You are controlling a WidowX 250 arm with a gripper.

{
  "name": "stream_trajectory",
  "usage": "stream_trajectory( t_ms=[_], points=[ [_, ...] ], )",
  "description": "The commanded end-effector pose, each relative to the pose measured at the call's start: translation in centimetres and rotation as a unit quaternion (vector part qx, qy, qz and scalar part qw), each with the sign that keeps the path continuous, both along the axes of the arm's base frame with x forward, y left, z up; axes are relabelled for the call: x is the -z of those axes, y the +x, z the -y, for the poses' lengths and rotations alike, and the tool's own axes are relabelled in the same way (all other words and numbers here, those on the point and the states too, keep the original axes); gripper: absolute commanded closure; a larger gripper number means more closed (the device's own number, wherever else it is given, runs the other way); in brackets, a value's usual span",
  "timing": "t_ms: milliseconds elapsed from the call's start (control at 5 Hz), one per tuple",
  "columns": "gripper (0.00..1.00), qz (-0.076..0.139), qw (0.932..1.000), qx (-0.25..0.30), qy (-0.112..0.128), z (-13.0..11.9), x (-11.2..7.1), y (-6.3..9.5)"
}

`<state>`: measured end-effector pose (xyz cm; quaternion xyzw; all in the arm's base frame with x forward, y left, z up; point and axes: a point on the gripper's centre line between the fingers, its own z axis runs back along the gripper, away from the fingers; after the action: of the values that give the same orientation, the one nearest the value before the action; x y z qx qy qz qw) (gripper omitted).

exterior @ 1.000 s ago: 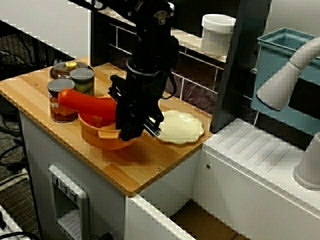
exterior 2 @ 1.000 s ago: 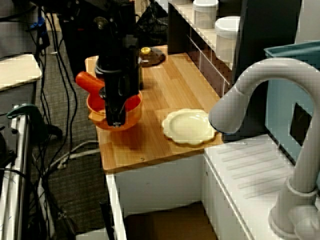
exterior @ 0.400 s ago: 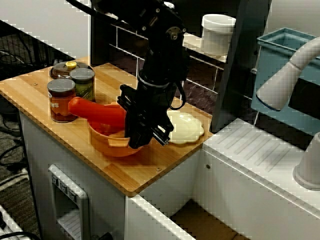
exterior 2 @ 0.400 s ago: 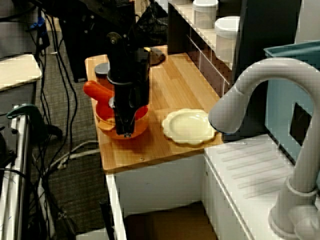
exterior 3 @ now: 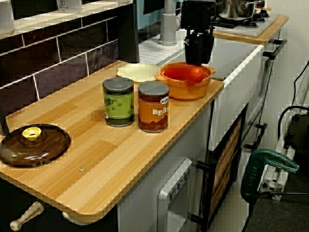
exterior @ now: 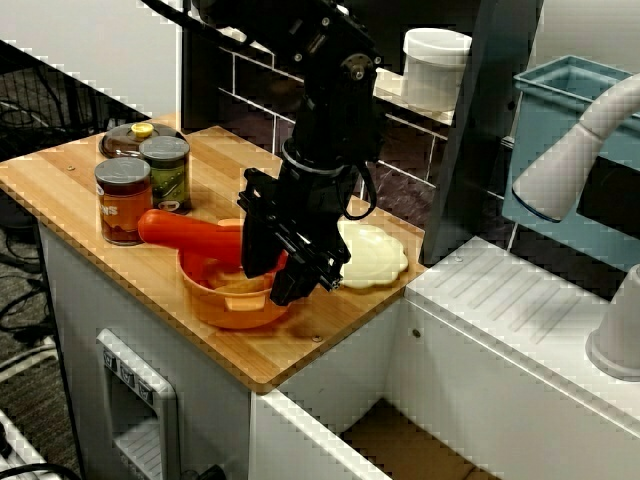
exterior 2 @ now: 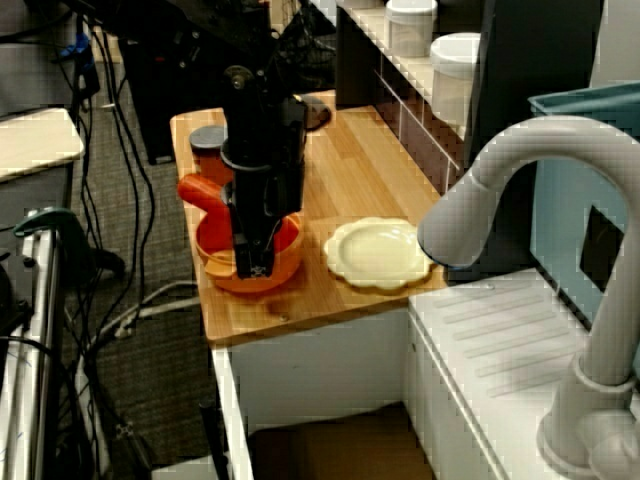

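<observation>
Pincer (exterior: 287, 285) points down and is open inside the orange pot (exterior: 225, 305), on the plate side. Exact finger contact is hard to see behind the arm. The pot sits on the desk (exterior: 60, 170) right under the pincer, near the front edge.

A long red piece (exterior: 190, 230) lies across the pot. One end is inside next to the pincer, and the other sticks out over the rim away from it, toward the cans.

The view from the sink end shows the same: pincer (exterior 2: 255, 262) open inside the pot, with the cream plate (exterior 2: 375, 252) just beside the pot and a small gap between them.

In the view along the desk, the pincer (exterior 3: 198, 60) is at the pot's far rim. The bean can (exterior 3: 153, 107) and green can (exterior 3: 118, 102) stand side by side, well short of it. The brown lid (exterior 3: 31, 144) is farthest from the pincer.
</observation>
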<state>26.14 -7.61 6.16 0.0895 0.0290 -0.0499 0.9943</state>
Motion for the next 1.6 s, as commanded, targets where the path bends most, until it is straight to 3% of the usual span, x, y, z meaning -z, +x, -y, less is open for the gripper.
stream_trajectory(
  t_ms=[0, 200, 400, 600, 1000, 1400],
  points=[
    [0.0, 0.015, 0.9997, 0.018, -0.011, -0.6, -2.6, 0.8],
    [0.0, 0.014, 0.9992, 0.035, -0.015, -1.3, -3.9, 0.7],
    [0.0, -0.01, 0.9923, 0.123, 0.006, -2.3, -5.2, 1.0],
    [0.0, -0.027, 0.9841, 0.175, 0.013, -3.9, -5.2, 1.4],
    [0.0, -0.055, 0.9634, 0.262, 0.007, -5.8, -3.4, 1.8],
    [0.0, -0.056, 0.9632, 0.262, 0.011, -6.4, -2.4, 1.3]
  ],
)
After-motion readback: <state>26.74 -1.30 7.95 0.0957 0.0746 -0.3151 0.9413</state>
